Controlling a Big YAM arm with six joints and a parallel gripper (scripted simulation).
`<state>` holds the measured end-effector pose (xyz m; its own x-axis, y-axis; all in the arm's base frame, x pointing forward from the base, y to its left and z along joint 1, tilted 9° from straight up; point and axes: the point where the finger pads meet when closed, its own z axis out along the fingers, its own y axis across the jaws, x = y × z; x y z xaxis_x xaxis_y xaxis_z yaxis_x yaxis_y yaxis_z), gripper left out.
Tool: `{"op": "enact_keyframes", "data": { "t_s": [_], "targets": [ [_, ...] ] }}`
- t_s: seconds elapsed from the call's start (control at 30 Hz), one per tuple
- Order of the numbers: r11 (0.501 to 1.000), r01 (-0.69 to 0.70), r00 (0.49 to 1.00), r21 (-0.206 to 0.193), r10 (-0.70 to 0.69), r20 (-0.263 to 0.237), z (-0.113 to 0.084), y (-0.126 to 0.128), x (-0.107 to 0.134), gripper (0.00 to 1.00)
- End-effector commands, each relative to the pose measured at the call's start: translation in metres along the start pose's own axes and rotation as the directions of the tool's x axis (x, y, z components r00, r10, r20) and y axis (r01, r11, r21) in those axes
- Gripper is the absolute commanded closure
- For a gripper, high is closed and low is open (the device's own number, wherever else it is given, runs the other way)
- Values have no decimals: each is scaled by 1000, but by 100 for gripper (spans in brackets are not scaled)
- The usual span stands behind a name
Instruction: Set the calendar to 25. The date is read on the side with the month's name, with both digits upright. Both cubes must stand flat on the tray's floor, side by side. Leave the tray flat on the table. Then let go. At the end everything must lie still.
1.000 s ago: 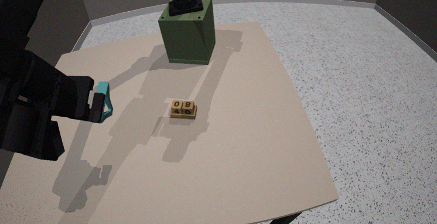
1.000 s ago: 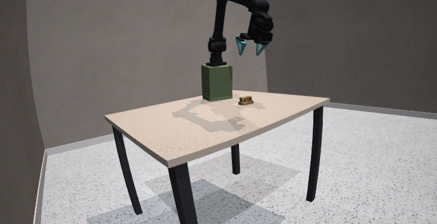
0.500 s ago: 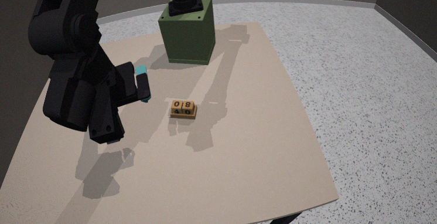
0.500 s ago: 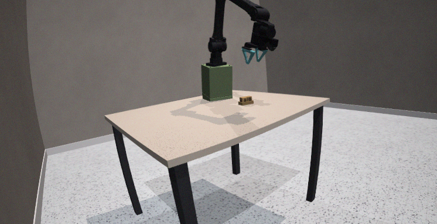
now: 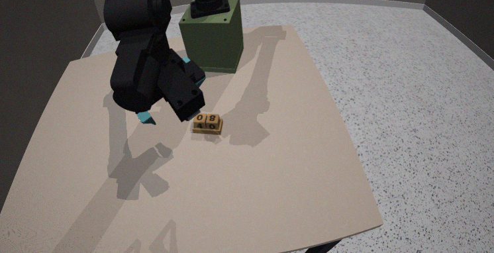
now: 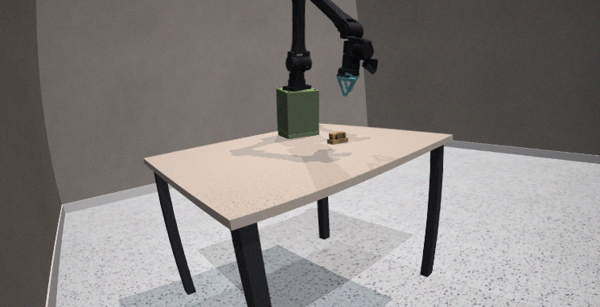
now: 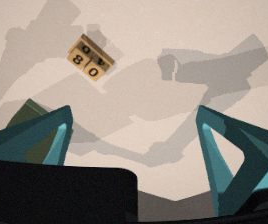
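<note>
The tray [image 5: 207, 132] [image 6: 338, 141] [image 7: 101, 49] rests flat on the bench [image 5: 293, 189] [image 6: 235, 178] [image 7: 135, 30], in front of the green pedestal and well apart from it. Two wooden cubes sit side by side in the tray: the first cube [image 5: 199, 117] [image 6: 332, 137] [image 7: 94, 71] and the second cube [image 5: 212, 117] [image 6: 342, 136] [image 7: 78, 59].

In the top view, the first cube, on the left, presents 0 on its upper face and 4 on its front face. The second cube presents 8 above and 0 in front. The visible front pair reads 40, digits upright. The month's name cannot be made out; the setting 25 is on neither visible pair of faces.

The jaws are spread wide, with nothing between them. Their teal fingers [image 5: 146, 117] [image 6: 340, 81] are above the bench, clear of the cubes and tray.

The black arm [image 5: 134, 9] [image 6: 298, 26] is mounted on the green pedestal [image 5: 212, 45] [image 6: 301, 114] [image 7: 21, 116]. Shadows of the arm fall across the bench. Dark legs [image 6: 433, 208] support the bench above a speckled floor [image 5: 414, 112] [image 6: 503, 204].
</note>
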<state>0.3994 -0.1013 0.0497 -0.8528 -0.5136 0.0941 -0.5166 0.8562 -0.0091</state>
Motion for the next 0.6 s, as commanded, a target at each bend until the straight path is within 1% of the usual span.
{"op": "enact_keyframes", "data": {
  "t_s": [0.0,0.07,0.1,0.2,0.23,0.27,0.3,0.33,0.43,0.5,0.53,0.57],
  "targets": [
    [984,169,983,62,-173,65,-5,13,-5,0],
    [976,207,975,73,-212,70,-1,19,-3,0],
    [963,253,963,87,-260,76,4,27,-1,0],
    [934,337,934,114,-347,84,14,42,4,0],
    [933,340,933,115,-350,84,15,42,4,0],
    [912,389,912,132,-402,87,21,51,8,0],
    [907,399,907,135,-412,87,22,53,8,0],
    [885,440,886,151,-456,88,27,61,12,0],
    [879,452,879,155,-468,88,29,63,13,0],
    [821,538,824,190,-560,86,41,81,21,0],
    [802,562,806,200,-586,84,44,86,24,0],
    [795,572,799,204,-596,83,45,88,25,0]
  ]
}}
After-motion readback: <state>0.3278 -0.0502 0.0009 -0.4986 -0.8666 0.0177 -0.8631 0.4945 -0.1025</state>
